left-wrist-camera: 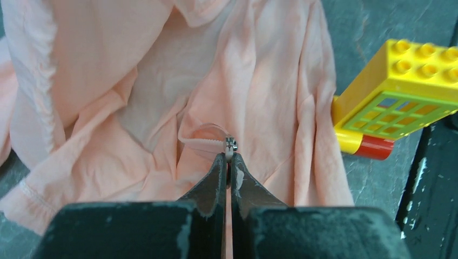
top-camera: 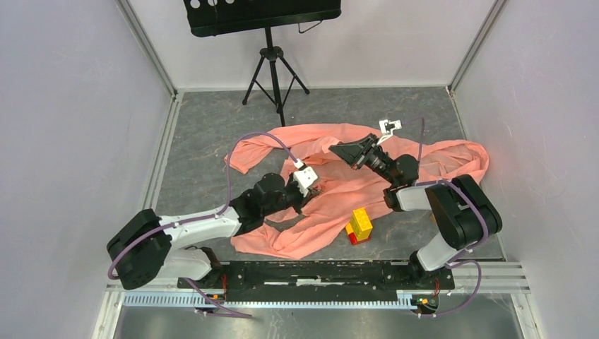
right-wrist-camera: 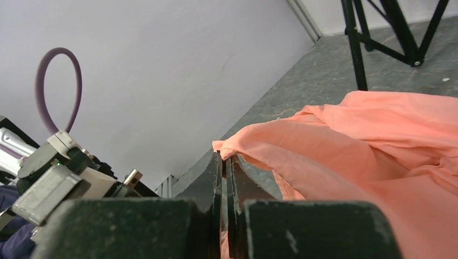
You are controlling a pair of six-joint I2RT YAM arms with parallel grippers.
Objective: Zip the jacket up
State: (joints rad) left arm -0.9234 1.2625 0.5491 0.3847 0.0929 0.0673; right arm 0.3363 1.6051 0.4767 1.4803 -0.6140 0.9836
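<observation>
Left tool (left-wrist-camera: 229, 159) clenches zipper pull (left-wrist-camera: 231, 143) mid-frame, right tool (right-wrist-camera: 224, 162) pinches jacket (right-wrist-camera: 378, 140) edge, so tension the fabric and drag pull straight along teeth (left-wrist-camera: 205, 141).

Black tripod stand (top-camera: 274, 67) carrying a flat black top shelf (top-camera: 261, 14) stands on the grey marbled floor (top-camera: 205, 127), just in front of the plain white back wall (top-camera: 395, 42). Plain pale side walls close the space to the left (top-camera: 70, 106) and right (top-camera: 544, 106) of the stand, each meeting the back wall at a slanted aluminium corner post (top-camera: 147, 48), with a metal track (top-camera: 164, 152) along the left wall's base. Lighting is even and soft across floor and walls around the stand.
</observation>
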